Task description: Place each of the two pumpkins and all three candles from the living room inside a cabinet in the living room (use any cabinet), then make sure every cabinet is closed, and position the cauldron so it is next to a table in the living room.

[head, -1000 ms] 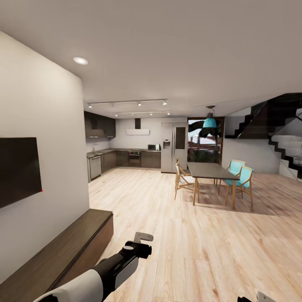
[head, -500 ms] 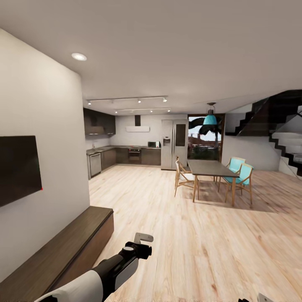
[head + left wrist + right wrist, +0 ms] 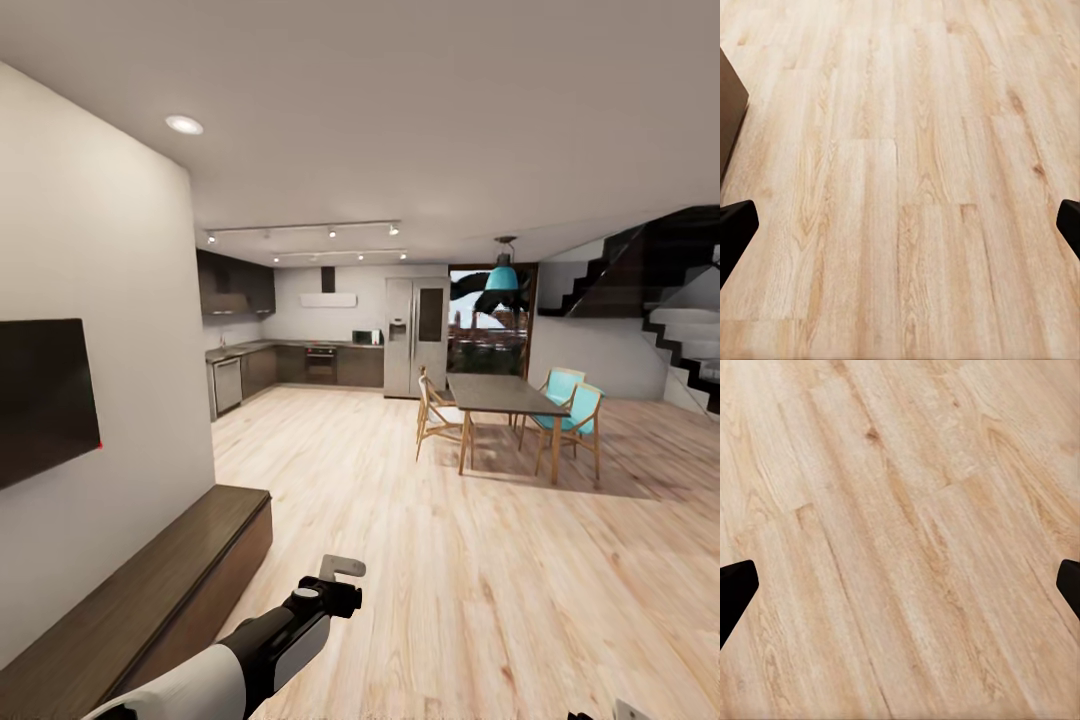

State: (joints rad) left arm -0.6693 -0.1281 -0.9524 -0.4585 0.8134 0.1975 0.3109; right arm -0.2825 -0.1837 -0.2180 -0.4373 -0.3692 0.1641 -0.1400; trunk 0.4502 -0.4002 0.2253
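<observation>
We are on our way through the room: since a second ago the whole head view has slid, so the camera is moving, not the furniture. The cabinet [image 3: 150, 600] runs along the wall at our left, its fronts shut, with the left tool [image 3: 338, 580] held out just beside its far end. Both tools hang released over the bare floor [image 3: 900, 187], the right tool [image 3: 900, 585] empty too. Pumpkins and candles are yet to be found.

Dk brown cabinet [image 3: 170, 590], pale wood-grain floor [image 3: 480, 580], turquoise chairs [image 3: 580, 415] & lamp [image 3: 501, 279], white walls [image 3: 100, 250].
</observation>
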